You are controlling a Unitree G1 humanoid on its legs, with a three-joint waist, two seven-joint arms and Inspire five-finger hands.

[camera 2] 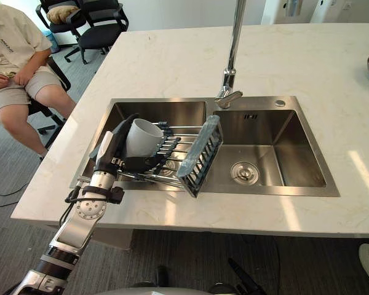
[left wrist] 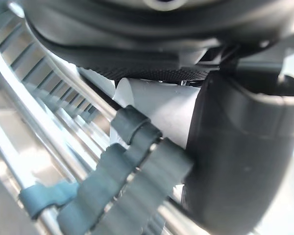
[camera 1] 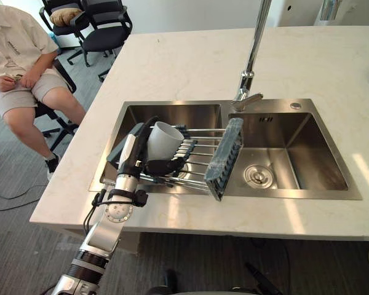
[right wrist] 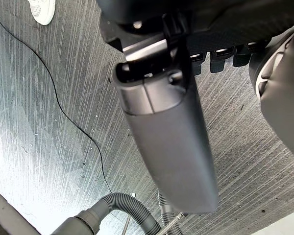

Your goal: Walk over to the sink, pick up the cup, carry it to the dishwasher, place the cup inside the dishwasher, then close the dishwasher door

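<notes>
A white cup (camera 1: 166,138) is held tilted at a drying rack (camera 1: 200,147) over the left basin of the steel sink (camera 1: 172,103). My left hand (camera 1: 132,153) reaches in from the counter's front edge and is curled round the cup, fingers over its top and thumb under it. The left wrist view shows the cup's pale wall (left wrist: 157,105) wedged between palm and thumb (left wrist: 235,156), with the rack's bars just below. My right hand (right wrist: 171,132) hangs over the carpet, thumb straight and fingers relaxed.
The rack's slotted end (camera 1: 226,157) stands up at the basin divider. A tall faucet (camera 1: 252,55) rises behind the sink. A person (camera 1: 18,55) sits at the far left beside office chairs (camera 1: 104,24). A grey hose (right wrist: 112,205) lies on the floor.
</notes>
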